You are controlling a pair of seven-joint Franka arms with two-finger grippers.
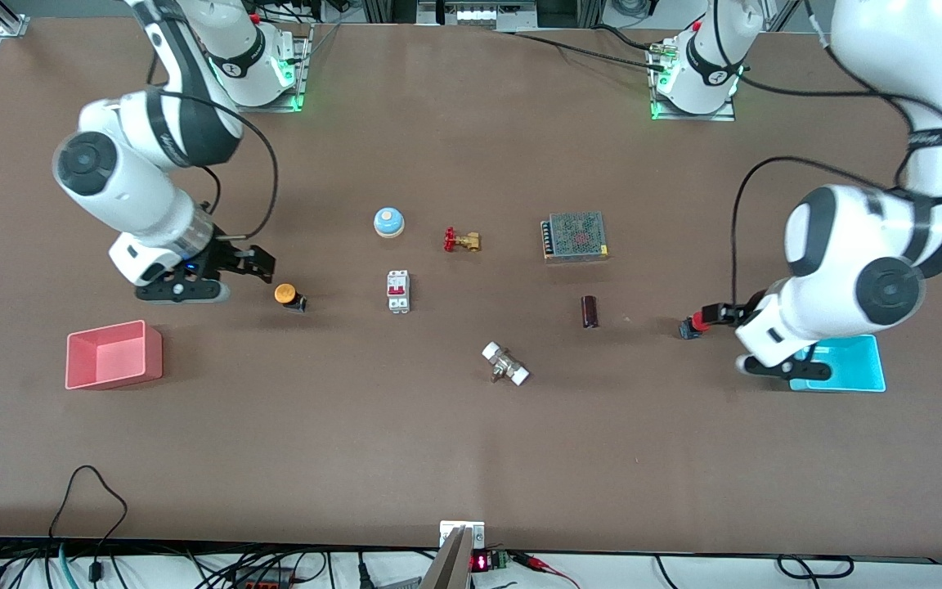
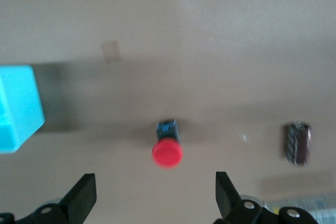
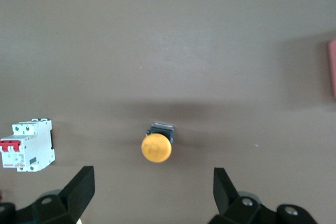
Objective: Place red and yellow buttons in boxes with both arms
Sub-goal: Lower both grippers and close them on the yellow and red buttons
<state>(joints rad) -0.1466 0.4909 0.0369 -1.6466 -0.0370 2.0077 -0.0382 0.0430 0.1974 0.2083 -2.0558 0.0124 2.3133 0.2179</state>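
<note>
While the right hand (image 3: pixel 152 192) gapes wide just beside the round orange-yellow-capped push-button (image 1: pixel 288 295) near the pink plastic bin (image 1: pixel 114 354), the left hand (image 2: pixel 155 195) hangs equally spread by the red-capped push-button (image 2: pixel 167 149), beside the cyan plastic bin (image 1: pixel 847 365) on the brown worktop (image 1: pixel 471 442).

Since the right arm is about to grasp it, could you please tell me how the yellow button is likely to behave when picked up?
The yellow button lies on its side, so its round cap may let it roll if nudged. It looks small and rigid, probably light. The right gripper has its fingers open still well above it; the squarish black body probably offers flatter, surer grip faces than the smooth cap.
</note>
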